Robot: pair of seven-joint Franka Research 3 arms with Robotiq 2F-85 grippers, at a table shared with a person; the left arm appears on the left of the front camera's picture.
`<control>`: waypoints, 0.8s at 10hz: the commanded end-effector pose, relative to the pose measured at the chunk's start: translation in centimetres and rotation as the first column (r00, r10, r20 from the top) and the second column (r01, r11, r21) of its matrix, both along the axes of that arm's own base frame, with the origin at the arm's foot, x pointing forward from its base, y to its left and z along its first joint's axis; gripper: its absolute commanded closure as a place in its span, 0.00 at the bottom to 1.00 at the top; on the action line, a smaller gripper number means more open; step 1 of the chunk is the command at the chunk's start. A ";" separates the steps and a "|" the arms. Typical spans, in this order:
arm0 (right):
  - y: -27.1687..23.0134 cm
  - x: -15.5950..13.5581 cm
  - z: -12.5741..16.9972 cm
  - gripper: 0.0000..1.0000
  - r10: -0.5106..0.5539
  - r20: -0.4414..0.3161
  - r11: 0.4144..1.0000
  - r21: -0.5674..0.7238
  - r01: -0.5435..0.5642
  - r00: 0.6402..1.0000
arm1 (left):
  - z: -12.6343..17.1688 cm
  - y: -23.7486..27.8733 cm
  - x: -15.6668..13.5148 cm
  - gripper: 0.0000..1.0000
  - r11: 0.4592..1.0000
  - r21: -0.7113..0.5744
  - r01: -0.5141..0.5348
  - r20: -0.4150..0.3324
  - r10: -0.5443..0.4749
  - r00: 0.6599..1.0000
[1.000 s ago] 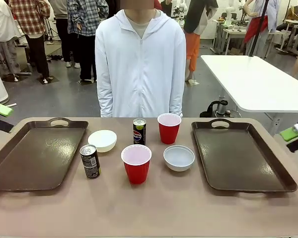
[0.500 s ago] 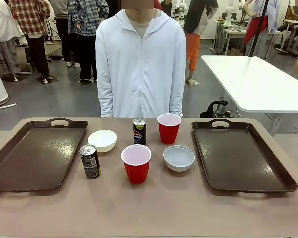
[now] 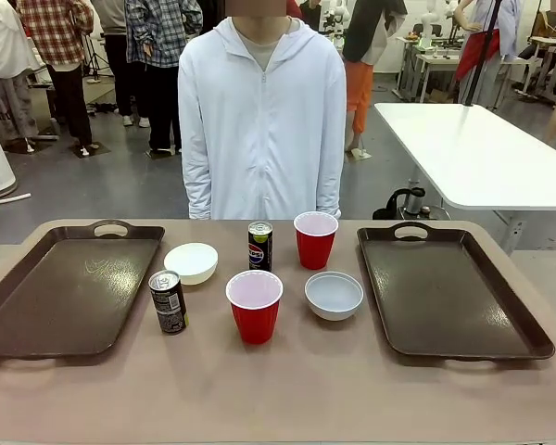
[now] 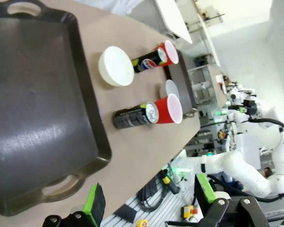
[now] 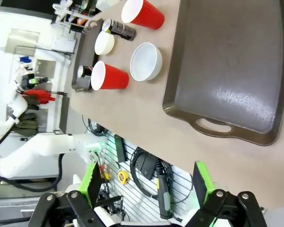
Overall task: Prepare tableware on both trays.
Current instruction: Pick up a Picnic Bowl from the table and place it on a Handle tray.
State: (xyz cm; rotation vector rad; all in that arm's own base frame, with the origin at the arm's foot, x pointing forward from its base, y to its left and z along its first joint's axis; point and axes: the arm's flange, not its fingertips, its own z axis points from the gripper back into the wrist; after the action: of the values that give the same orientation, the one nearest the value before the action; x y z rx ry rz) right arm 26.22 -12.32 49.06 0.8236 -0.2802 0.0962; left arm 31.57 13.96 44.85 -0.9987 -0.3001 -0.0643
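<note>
Trays [image 3: 69, 287]: glossy brown rectangular plastic, raised rims.

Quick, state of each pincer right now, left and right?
Left pincer, black with green pads: open, holding nothing.
Right pincer, black with green pads: open, holding nothing.

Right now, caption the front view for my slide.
Two red cups, two bowls and two cans stand between empty trays, person standing opposite.
</note>
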 end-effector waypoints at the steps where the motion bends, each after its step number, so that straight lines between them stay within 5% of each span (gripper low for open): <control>1: -0.4 -0.1 -0.2 0.00 -0.012 -0.010 1.000 0.015 0.012 1.000 | 0.0 -0.6 0.1 0.00 0.999 -0.034 0.017 -0.003 -0.017 1.000; 8: -0.4 -0.1 -0.2 0.00 -0.012 -0.010 1.000 0.015 0.012 1.000 | 0.0 -0.6 0.1 0.00 0.999 -0.034 0.017 -0.003 -0.017 1.000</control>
State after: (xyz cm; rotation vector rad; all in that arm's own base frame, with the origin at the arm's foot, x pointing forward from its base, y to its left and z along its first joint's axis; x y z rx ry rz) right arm 26.08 -12.73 48.86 0.8207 -0.2753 0.0761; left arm 31.57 13.56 44.78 -1.0171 -0.2858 -0.0723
